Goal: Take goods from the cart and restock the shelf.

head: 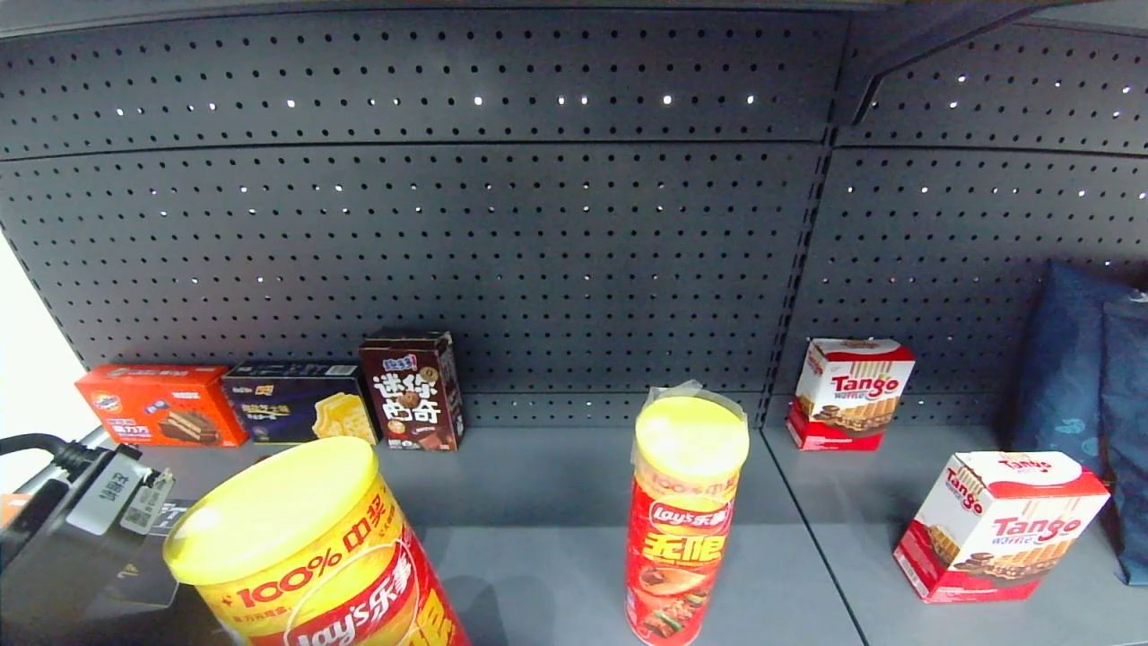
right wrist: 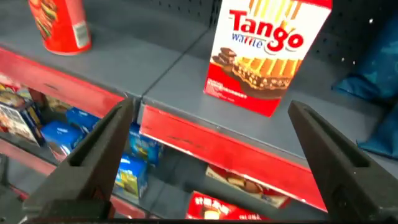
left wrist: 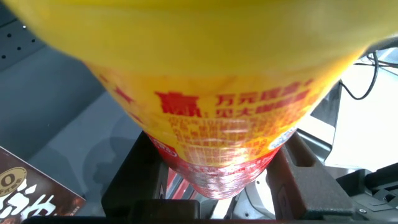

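My left gripper (left wrist: 217,183) is shut on a large yellow chips can (head: 314,547), holding it by its lower end, tilted, in front of the left part of the grey shelf (head: 538,484). The can (left wrist: 217,81) sits between both dark fingers (left wrist: 134,177). A second chips can (head: 686,520) with a yellow lid stands upright mid-shelf. My right gripper (right wrist: 217,162) is open, just in front of the shelf's red front edge (right wrist: 205,140), below a white-and-red wafer box (right wrist: 267,56).
Along the back stand an orange box (head: 161,404), a dark blue box (head: 300,401) and a brown box (head: 413,390). Two wafer boxes (head: 847,390) (head: 1000,525) and blue bags (head: 1076,377) fill the right bay. A lower shelf holds blue packs (right wrist: 134,168).
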Motion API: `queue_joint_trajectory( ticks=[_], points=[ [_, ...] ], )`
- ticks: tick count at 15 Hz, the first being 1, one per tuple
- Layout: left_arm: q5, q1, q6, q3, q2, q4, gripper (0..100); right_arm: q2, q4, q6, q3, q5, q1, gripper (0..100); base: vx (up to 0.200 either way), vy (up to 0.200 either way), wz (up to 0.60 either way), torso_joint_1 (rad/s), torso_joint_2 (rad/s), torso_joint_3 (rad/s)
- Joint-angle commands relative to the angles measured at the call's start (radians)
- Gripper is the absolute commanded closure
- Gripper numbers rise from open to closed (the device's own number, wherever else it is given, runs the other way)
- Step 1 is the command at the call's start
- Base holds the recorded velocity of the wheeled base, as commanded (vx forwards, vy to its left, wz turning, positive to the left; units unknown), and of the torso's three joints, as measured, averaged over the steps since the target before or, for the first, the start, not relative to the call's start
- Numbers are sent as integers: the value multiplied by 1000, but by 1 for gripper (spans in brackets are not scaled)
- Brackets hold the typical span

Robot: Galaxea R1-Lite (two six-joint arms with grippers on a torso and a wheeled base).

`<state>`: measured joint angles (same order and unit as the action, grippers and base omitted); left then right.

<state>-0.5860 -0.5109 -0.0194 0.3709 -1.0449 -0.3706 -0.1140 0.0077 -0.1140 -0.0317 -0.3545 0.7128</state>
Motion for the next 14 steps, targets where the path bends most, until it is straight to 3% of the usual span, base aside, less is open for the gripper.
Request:
queue_joint_trajectory(
  ticks=[1,10,14],
  points=[
    [0,2,-1,-1,2,-1,100,43,0,1,-1,9,2,0,0,0,0,0,0,0],
    [-2,0,-1,0,13,-2,100,103,0,8,1,72,145,0,0,0,0,0,0,0],
    [-2,0,-1,-13,22,2,100,114,-2,7,1,86,381,0,0,0,0,0,0,0]
  ],
)
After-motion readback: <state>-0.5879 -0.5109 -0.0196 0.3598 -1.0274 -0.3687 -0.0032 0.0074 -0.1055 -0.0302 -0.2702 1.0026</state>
